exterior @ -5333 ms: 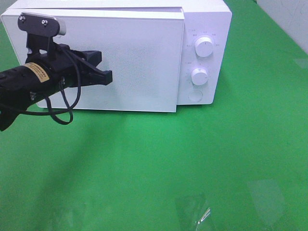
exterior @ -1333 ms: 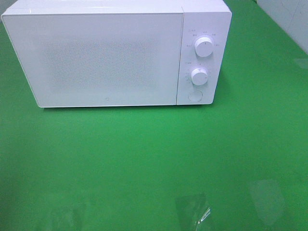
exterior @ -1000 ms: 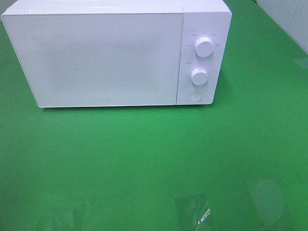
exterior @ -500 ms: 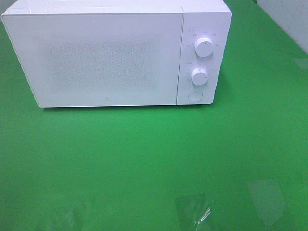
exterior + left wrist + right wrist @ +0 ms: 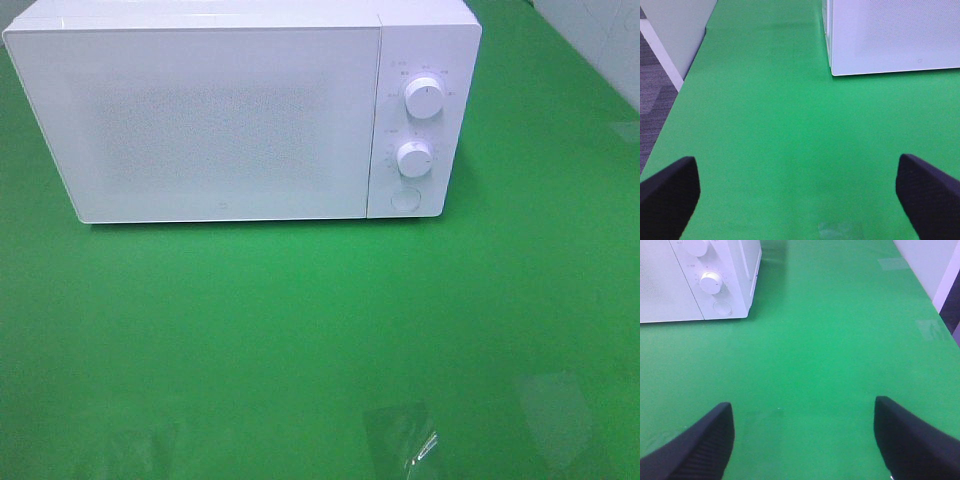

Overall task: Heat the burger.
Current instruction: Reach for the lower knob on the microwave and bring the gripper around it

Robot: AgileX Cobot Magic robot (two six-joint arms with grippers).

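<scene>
The burger is hidden; no view shows it. A white microwave (image 5: 240,110) stands at the back of the green table with its door shut. The door's speckled front (image 5: 895,35) also shows in the left wrist view. My left gripper (image 5: 797,200) hangs open over bare green cloth, off the microwave's left front corner, with nothing between its fingers. My right gripper (image 5: 802,437) is open too, empty, over the table in front of and to the right of the microwave's control panel (image 5: 715,282). Neither arm shows in the exterior high view.
Two white dials (image 5: 424,98) and a round button (image 5: 404,199) sit on the microwave's right panel. The table's left edge (image 5: 670,112) drops to a grey floor. A pale wall (image 5: 940,270) borders the table's right side. Patches of clear tape (image 5: 400,440) lie near the front.
The left arm, in front of the microwave door several seconds ago, has withdrawn out of the high view, and the door now sits flush. Nothing has moved in the last second.
</scene>
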